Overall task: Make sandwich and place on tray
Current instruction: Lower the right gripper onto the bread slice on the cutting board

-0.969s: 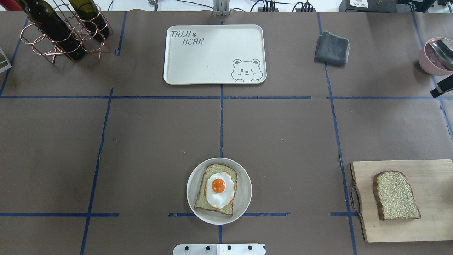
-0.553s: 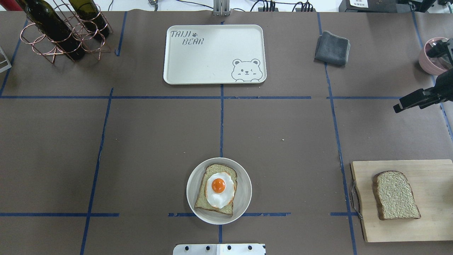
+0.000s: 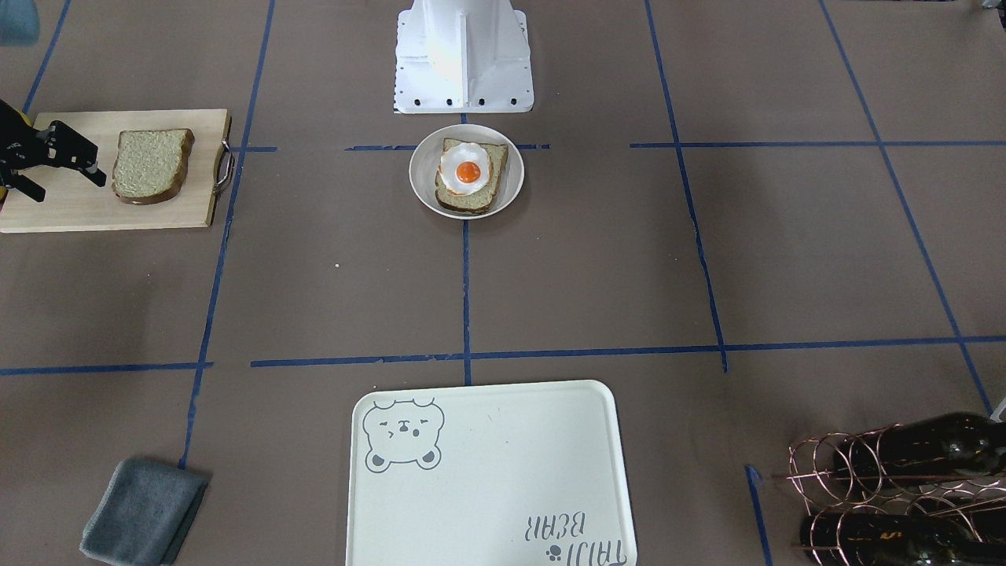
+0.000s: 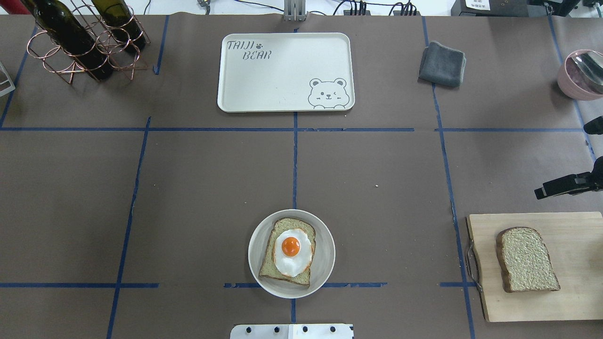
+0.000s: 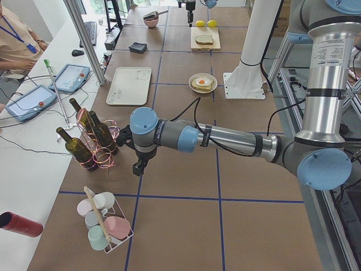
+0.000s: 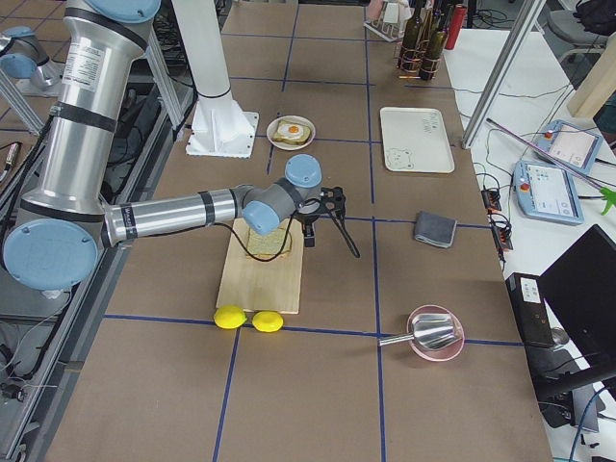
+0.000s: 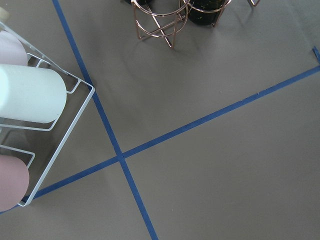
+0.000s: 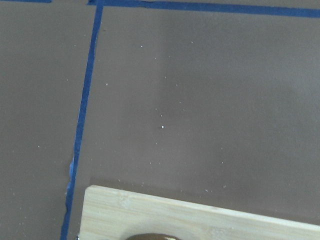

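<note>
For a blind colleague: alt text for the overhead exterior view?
A white fried egg tops a tan bread slice on a round white plate; a second bread slice lies on a pale wooden board, a cream bear-print tray beyond.

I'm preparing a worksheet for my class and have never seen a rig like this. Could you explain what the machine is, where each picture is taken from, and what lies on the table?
It is a robot with two arms, each ending in a two-finger end effector. One camera looks down from behind it, one faces it across the table, two look along the table from its ends, two sit on the wrists. On the table: a bear tray; a round plate with a bread slice and fried egg on top; a second slice on a wooden board; a grey cloth; bottles in a rack. The right end effector is open near the board, holding nothing. The left end effector is near the bottles, open.
</note>
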Robot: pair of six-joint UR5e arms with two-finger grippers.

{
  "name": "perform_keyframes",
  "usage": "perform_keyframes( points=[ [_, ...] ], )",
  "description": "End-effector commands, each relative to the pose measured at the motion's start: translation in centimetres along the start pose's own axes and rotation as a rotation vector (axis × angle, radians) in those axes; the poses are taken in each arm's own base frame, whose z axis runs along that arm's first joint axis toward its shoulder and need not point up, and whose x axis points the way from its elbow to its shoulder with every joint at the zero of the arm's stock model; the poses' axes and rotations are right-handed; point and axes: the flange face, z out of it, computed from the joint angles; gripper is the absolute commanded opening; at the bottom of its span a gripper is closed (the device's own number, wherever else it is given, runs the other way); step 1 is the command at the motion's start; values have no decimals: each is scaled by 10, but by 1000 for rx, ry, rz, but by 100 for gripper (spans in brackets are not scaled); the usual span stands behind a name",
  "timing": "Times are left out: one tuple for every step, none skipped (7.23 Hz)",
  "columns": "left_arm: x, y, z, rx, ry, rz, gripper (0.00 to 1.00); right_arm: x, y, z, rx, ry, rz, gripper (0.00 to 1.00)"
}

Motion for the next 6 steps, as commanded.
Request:
perform_keyframes(
  points=[
    [1, -1, -1, 3, -1, 4, 100, -7, 32, 15, -2, -24, 88, 100],
    [2, -2, -1, 5, -1, 7, 100, -5, 44, 30, -22, -1, 88, 97],
    [2, -2, -1, 5, -1, 8, 100, -3, 52, 48, -14, 25, 78, 97],
    [2, -2, -1, 5, -1, 6, 100, 13, 61, 63, -17, 14, 75, 96],
    [2, -2, -1, 5, -1, 6, 100, 17, 70, 75, -16, -23, 102, 95],
    [2, -2, -2, 6, 0, 7, 100, 9, 76, 81, -30, -34, 137, 90]
  ],
)
